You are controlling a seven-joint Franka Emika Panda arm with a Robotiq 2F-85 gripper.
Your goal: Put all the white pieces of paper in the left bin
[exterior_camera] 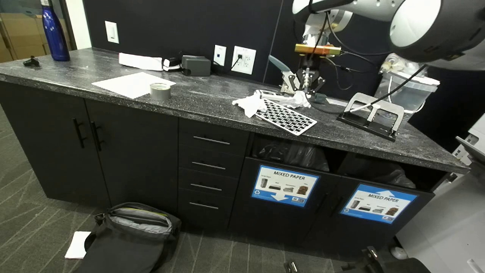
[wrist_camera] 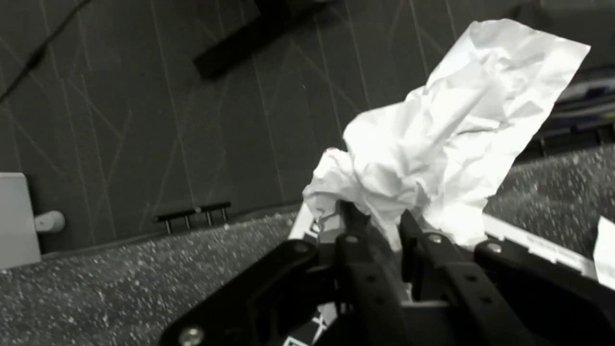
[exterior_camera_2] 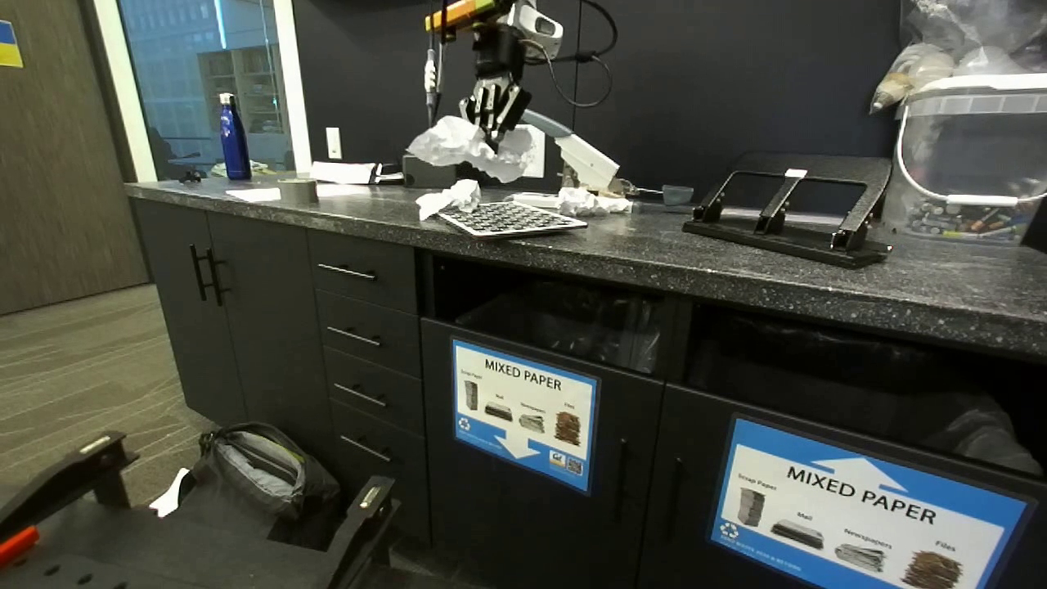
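The hand (wrist_camera: 379, 218), nearly closed, pinches a crumpled white paper piece (wrist_camera: 447, 125) by a bunched fold, likely for purchase, and holds it clear of the counter (exterior_camera_2: 646, 235). The left bin (exterior_camera_2: 523, 503) opens beneath the counter's edge, so entry will probably be from the front; another scrap (exterior_camera_2: 448, 199) lies at the edge of the checkered mat (exterior_camera_2: 514, 219).

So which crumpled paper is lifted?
The held paper, hanging from the end effector; the front scrap, at a corner of the mat, and rear scrap, behind it, lie lower.

Blue bottle (exterior_camera: 56, 35), checkered mat (exterior_camera: 288, 118)
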